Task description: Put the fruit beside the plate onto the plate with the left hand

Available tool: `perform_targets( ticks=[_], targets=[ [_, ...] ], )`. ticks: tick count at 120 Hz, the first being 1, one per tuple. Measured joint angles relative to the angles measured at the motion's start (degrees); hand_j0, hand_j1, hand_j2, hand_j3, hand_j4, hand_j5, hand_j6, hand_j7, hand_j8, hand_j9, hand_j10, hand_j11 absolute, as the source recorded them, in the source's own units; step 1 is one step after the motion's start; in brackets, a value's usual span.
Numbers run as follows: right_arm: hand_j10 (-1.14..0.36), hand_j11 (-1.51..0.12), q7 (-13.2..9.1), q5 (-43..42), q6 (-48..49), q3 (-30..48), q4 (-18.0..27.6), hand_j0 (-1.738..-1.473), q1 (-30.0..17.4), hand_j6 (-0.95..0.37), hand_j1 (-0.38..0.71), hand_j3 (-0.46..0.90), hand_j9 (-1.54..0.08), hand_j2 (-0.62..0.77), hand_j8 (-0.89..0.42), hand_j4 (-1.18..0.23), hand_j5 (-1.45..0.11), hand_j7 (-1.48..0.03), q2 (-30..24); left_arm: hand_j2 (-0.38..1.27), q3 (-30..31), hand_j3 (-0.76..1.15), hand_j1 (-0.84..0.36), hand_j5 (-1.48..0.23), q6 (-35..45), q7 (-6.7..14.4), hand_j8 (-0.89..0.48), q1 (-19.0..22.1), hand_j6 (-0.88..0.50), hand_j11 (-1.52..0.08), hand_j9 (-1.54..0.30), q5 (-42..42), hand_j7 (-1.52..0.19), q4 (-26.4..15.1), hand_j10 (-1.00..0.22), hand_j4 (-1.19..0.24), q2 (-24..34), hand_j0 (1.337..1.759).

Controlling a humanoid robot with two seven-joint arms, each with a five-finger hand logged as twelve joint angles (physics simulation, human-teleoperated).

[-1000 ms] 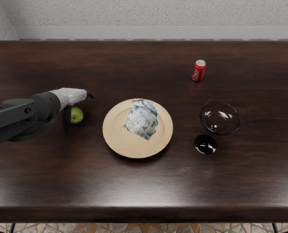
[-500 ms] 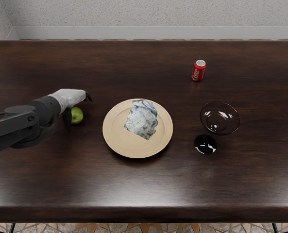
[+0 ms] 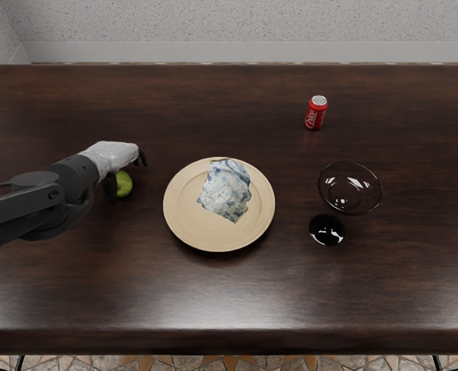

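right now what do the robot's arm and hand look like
Only the left arm shows: chunky rounded segments in matte dark grey to black, with a thin paler strip along the forearm's top. The left hand has a pale grey-white shell with black parts at its edges. No markings or loose cables are visible.

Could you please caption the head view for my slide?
Left hand reaches over the green fruit beside the plate.

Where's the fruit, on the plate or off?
Off: the fruit sits on the table left of the plate, left hand at it.
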Motion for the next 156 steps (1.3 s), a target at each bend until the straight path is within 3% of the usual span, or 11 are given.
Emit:
perform_targets(
  ticks=[35, 45, 66, 109, 117, 138, 156],
  targets=[
    [0.00, 0.00, 0.00, 0.00, 0.00, -0.08, -0.22, -1.658, -0.03, 0.00, -0.35, 0.00, 0.00, 0.00, 0.00, 0.00, 0.00, 0.00, 0.00, 0.09, 0.88, 0.00, -0.17, -0.59, 0.07, -0.01, -0.45, 0.00, -0.45, -0.59, -0.59, -0.09, -0.59, -0.10, -0.45, -0.45, 0.65, 1.657],
    [0.00, 0.00, 0.00, 0.00, 0.00, -0.09, -0.23, -1.658, -0.03, 0.00, -0.35, 0.00, 0.00, 0.00, 0.00, 0.00, 0.00, 0.00, 0.00, 0.11, 0.98, 0.00, -0.21, -0.65, 0.01, 0.00, -0.41, 0.00, -0.49, -0.65, -0.65, -0.09, -0.65, -0.11, -0.49, -0.49, 0.64, 1.656],
    [0.00, 0.00, 0.00, 0.00, 0.00, -0.09, -0.23, -1.658, -0.03, 0.00, -0.35, 0.00, 0.00, 0.00, 0.00, 0.00, 0.00, 0.00, 0.00, 0.12, 1.08, 0.00, -0.24, -0.79, -0.17, 0.03, -0.32, 0.00, -0.41, -0.79, -0.79, -0.08, -0.79, -0.21, -0.57, -0.58, 0.69, 1.652],
    [0.00, 0.00, 0.00, 0.00, 0.00, -0.09, -0.24, -1.658, -0.03, 0.00, -0.35, 0.00, 0.00, 0.00, 0.00, 0.00, 0.00, 0.00, 0.00, 0.21, 1.73, 0.00, -0.31, -0.90, -0.22, 0.04, -0.21, -0.07, -0.32, -0.97, -0.96, 0.08, -0.93, -0.29, -0.47, -0.73, 0.70, 1.646],
    [0.00, 0.00, 0.00, 0.00, 0.00, -0.09, -0.24, -1.658, -0.03, 0.00, -0.35, 0.00, 0.00, 0.00, 0.00, 0.00, 0.00, 0.00, 0.00, 0.12, 1.74, 0.00, -0.27, -0.94, -0.46, 0.05, -0.18, -0.21, -0.29, -1.00, -0.98, -0.11, -0.97, -0.34, -0.46, -0.73, 0.72, 1.643],
    [0.00, 0.00, 0.00, 0.00, 0.00, -0.09, -0.24, -1.658, -0.03, 0.00, -0.35, 0.00, 0.00, 0.00, 0.00, 0.00, 0.00, 0.00, 0.00, 0.34, 1.64, 0.00, -0.30, -1.00, -2.62, 0.01, -0.21, -1.39, -0.31, -1.00, -0.99, -0.78, -0.99, -1.00, -0.51, -0.73, 0.71, 1.649],
    [0.00, 0.00, 0.00, 0.00, 0.00, -0.09, -0.24, -1.658, -0.03, 0.00, -0.35, 0.00, 0.00, 0.00, 0.00, 0.00, 0.00, 0.00, 0.00, 0.41, 1.42, 0.00, -0.32, -1.04, -3.50, -0.02, -0.24, -2.61, -0.33, -1.00, -1.01, -1.37, -1.01, -2.53, -0.53, -0.72, 2.15, 1.652]
  ],
)
